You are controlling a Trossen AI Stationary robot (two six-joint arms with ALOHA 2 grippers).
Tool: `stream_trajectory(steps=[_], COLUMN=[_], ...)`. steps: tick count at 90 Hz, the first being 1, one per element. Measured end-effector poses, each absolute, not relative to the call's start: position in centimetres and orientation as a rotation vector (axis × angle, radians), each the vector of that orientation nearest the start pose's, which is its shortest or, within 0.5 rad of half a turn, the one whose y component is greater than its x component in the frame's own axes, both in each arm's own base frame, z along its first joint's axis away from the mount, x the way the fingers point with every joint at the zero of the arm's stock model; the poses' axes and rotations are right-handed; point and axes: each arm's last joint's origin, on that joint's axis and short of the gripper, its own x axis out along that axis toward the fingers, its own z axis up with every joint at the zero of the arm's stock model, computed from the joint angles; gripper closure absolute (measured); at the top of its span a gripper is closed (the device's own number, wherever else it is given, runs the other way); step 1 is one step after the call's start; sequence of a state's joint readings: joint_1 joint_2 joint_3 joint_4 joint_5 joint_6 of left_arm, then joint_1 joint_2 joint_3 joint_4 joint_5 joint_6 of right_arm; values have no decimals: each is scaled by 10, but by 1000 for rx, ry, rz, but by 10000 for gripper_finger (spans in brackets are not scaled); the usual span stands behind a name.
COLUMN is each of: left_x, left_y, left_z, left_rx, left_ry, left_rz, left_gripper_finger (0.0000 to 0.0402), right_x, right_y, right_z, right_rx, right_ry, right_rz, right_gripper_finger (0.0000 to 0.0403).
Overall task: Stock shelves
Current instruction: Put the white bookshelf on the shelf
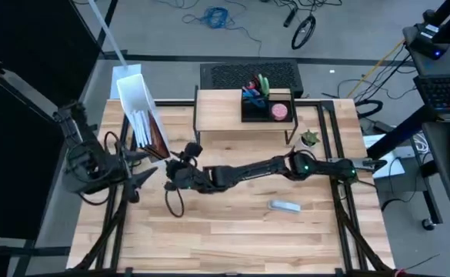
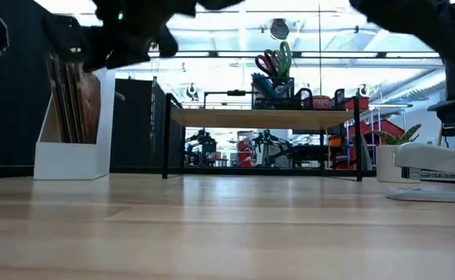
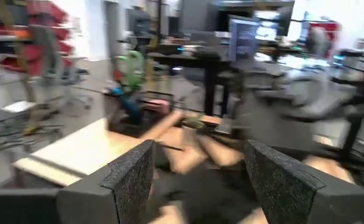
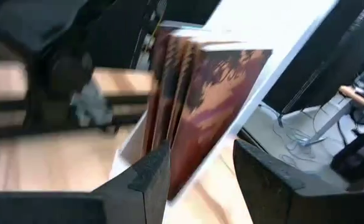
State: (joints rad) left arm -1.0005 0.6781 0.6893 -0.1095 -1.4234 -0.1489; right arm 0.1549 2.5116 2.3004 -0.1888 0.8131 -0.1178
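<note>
Workshop clutter fills the room behind my light-wood bench: desks, chairs and red bins, all seen level across the planks in the low view.

My right arm is stretched almost flat across the middle of the bench, from the right side toward the left. Its right tool sits just beside the tall white file box at the far left. In the right wrist view the two dark fingers stand spread, with the brown folders inside that box showing between them. I can't tell whether either finger touches a folder.

My left arm is folded up off the bench's left edge. The left tool points in toward the bench, close to the right tool, and its fingers are spread with nothing between them.

The shelves, a low riser with a pale wood top on thin black legs, stand at the far middle of the bench, right of the file box. On the right part of the top sits a small black organizer tray holding scissors with green and red handles, blue pens and a pink round item.

Right of the riser is a small potted plant. A pale stapler lies on the near right planks.
</note>
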Motion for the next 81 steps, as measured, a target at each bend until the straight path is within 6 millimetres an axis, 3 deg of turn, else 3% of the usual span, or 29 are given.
stream_trajectory(steps=[11, 28, 48, 61, 74, 81], left_x=[96, 98, 104, 109, 119, 124], left_y=[-89, -75, -58, -51, -46, -42], left_z=[331, 362, 376, 373, 367, 365], left_rx=[-12, 21, 39, 68, 119, 142], left_ry=[0, 8, 18, 33, 63, 80], left_rz=[541, 679, 815, 891, 973, 1022], left_gripper_finger=[168, 169, 169, 169, 169, 169], right_x=[542, 496, 433, 395, 386, 381], right_y=[72, 72, 71, 72, 75, 70], right_z=[257, 297, 339, 354, 355, 343], right_rx=[-363, -345, -360, -358, -357, -361], right_ry=[519, 707, 828, 841, 782, 786], right_rz=[-603, -620, -805, -962, -980, -1044], right_gripper_finger=[248, 248, 248, 248, 248, 248])
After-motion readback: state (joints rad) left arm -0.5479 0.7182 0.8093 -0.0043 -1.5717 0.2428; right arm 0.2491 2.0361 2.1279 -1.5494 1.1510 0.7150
